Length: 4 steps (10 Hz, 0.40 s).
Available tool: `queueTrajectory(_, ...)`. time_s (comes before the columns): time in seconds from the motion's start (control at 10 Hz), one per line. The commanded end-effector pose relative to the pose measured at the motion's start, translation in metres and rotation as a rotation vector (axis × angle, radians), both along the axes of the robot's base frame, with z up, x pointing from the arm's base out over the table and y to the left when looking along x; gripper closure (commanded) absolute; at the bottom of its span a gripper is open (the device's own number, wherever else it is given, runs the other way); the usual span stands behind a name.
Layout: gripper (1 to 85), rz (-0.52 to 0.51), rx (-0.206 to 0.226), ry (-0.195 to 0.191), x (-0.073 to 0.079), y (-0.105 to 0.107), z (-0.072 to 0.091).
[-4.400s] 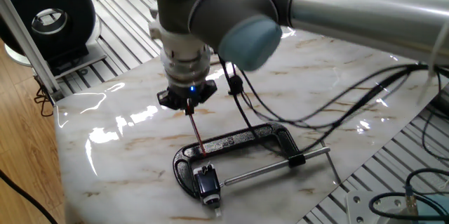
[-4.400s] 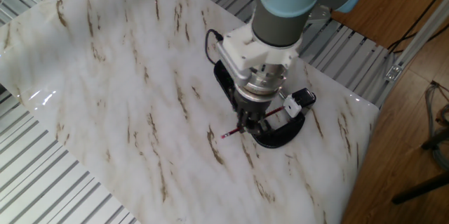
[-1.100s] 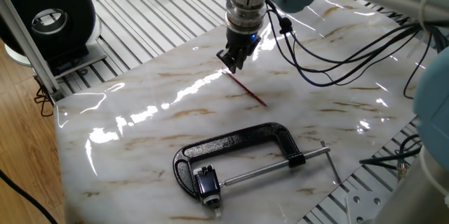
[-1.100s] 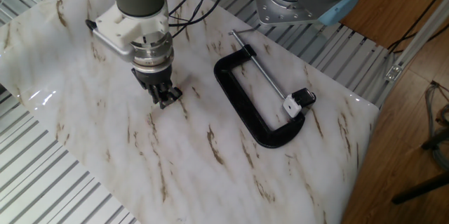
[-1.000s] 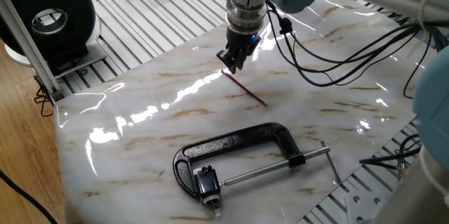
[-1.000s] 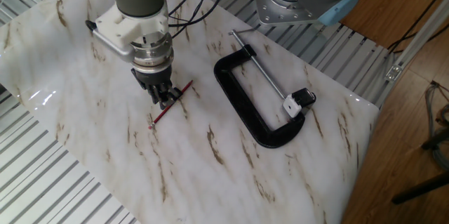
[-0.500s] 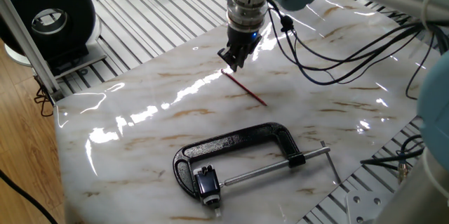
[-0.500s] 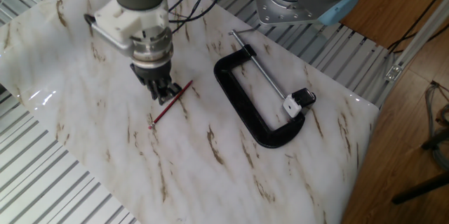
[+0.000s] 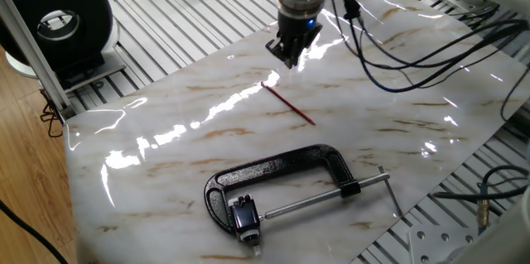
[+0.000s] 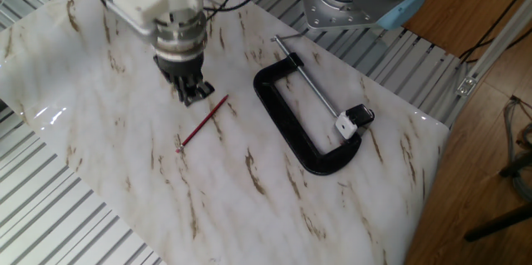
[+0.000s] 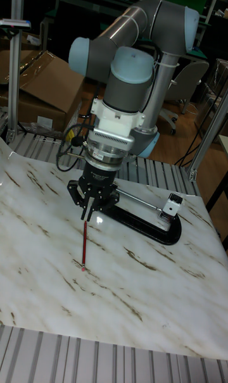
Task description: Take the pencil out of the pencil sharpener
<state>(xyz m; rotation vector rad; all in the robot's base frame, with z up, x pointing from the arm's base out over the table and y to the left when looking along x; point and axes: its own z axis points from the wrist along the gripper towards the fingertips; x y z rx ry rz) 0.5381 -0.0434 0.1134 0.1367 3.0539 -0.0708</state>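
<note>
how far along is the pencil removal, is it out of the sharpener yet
Done: the pencil is out and lies flat on the marble table, well apart from the pencil sharpener sitting by the black clamp. In hand: nothing; the gripper hovers just above the pencil's end, not holding it. Left: apparently nothing but pulling the arm away.

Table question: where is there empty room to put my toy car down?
The marble table is bare on the pencil's far side from the clamp, toward the slatted edge. Another free patch lies past the clamp's curved end toward the corner. It's crowded where the tool hangs over the pencil, and around the clamp and pencil sharpener.
</note>
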Motion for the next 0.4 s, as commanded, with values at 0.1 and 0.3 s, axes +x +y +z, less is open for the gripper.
queueTrajectory(0.1, 67.0, -0.012, -0.003, 0.004, -0.0113, -0.0130, 0.0081)
queueTrajectory(0.3, 67.7, -0.001, -0.009, 0.009, -0.0118, -0.0142, 0.0071)
